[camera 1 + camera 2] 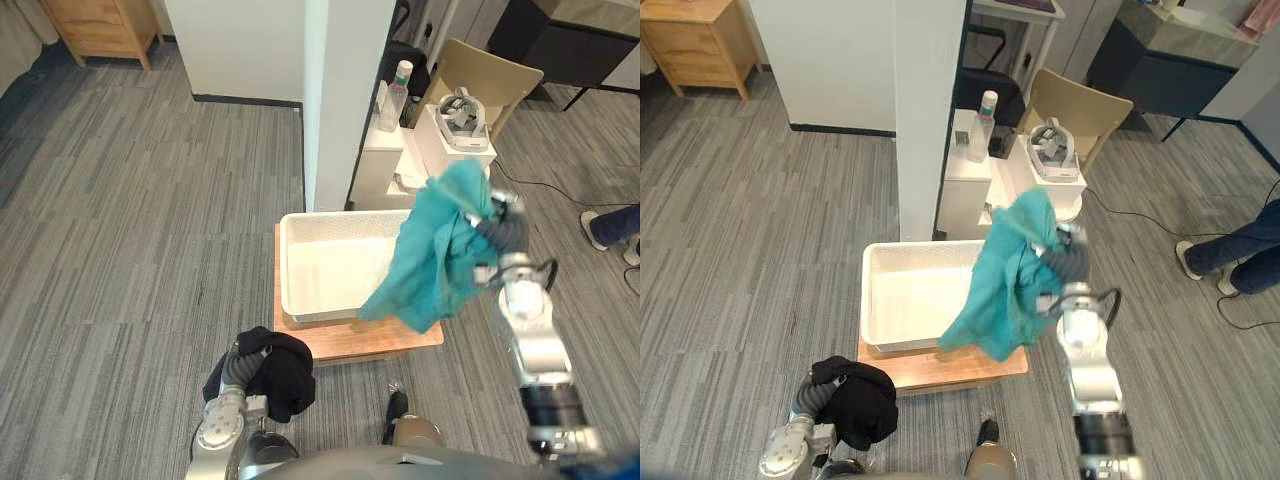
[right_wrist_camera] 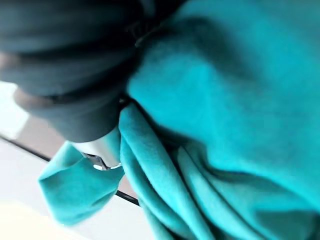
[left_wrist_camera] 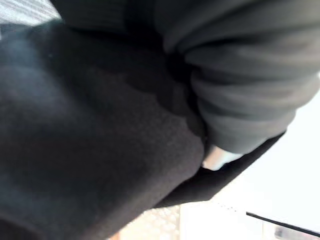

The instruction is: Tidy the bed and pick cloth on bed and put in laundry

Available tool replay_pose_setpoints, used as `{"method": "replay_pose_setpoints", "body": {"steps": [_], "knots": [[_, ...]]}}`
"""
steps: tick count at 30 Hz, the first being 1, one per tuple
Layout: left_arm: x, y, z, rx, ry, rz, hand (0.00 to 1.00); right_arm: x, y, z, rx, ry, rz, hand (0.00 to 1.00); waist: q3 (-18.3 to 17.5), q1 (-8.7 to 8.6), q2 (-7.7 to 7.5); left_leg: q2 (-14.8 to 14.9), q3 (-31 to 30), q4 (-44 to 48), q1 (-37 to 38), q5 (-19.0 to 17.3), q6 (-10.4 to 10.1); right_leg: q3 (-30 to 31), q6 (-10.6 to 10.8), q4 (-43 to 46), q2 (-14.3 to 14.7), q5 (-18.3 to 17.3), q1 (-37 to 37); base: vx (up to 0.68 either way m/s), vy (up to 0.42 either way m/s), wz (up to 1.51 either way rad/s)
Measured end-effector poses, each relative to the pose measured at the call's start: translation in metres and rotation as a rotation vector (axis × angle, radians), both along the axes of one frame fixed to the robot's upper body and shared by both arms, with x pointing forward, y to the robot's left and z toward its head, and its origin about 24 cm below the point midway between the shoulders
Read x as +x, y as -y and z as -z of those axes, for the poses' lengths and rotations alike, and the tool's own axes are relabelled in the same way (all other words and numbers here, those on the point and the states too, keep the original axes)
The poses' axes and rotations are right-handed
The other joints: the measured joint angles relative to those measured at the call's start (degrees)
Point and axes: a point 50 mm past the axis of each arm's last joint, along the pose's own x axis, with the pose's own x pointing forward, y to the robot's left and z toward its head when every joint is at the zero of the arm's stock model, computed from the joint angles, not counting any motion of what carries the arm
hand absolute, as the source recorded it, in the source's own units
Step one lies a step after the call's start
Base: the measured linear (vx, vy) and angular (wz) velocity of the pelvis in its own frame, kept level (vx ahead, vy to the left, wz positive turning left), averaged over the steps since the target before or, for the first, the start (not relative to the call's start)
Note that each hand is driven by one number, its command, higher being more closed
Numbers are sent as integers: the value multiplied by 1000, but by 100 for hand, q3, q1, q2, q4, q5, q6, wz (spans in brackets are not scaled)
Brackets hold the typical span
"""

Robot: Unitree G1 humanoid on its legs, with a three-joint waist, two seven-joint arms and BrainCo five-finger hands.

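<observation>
While teal fleece cloth (image 1: pixel 435 255) hangs off right hand (image 1: pixel 505 232) at white plastic tub (image 1: pixel 325 275) right rim, bunched black cloth (image 1: pixel 282 372) covers left hand (image 1: pixel 238 368), lower left; both hands grip their cloth

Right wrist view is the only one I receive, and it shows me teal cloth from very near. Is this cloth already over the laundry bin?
Observer: From the head, the teal cloth hangs from the right hand and covers the right end of the white bin. It seems to be lifted above that end, not inside.
Operator: Is something in the bin?
Observer: The part I can see is bare white.
Operator: And the left hand?
Observer: The left hand carries a black cloth. It is low, by the front left corner of the wooden board under the bin, and not over the bin.
</observation>
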Motion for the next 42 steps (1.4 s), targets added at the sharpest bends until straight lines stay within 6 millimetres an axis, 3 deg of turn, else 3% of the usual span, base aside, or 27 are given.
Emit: {"method": "replay_pose_setpoints", "body": {"steps": [5,8,20,24,33,39,40,42], "knots": [[0,12,2,-60,-1,8,100,32,-13,-39,-73,66,-61,100,0,30,10,-12,-19,-125,25,104,-19,-17,17,-256,49,106,81,-7,-27,0],[-1,15,3,-73,-5,9,100,41,-19,-46,-91,68,-75,100,7,124,37,-8,-63,-128,-58,147,-28,-34,16,-357,66,107,85,-16,-46,7],[-13,13,15,-86,-60,3,100,53,-20,-23,-78,-44,-53,100,83,111,291,-29,-212,-484,-306,462,-66,-176,-18,-446,114,81,-102,-43,-32,7],[-13,15,15,-96,-59,-3,100,50,-31,5,-21,-129,-68,100,139,88,464,-21,-199,-516,-313,525,-80,-164,-21,-515,142,79,-124,-18,-30,-1],[-17,12,19,-88,-82,-15,100,39,-57,62,50,-318,-113,100,159,70,544,-22,-161,-516,-314,549,-98,-135,-107,-516,147,10,-125,-47,-23,-3],[-14,8,23,-75,-92,-36,100,14,-57,129,149,-555,-66,100,254,93,755,-60,-191,-694,-403,686,-129,-145,-63,-508,132,-223,-248,-25,-29,4],[-11,9,22,-75,-85,-33,100,10,-57,136,162,-580,-58,0,264,74,815,-68,-211,-739,-474,750,-118,-153,-64,-507,131,-219,-355,15,-30,7],[-8,9,22,-75,-82,-30,100,5,-55,143,168,-610,-44,0,294,53,884,-73,-236,-788,-496,797,-113,-184,-62,-507,132,-209,-380,26,-19,7]]}}
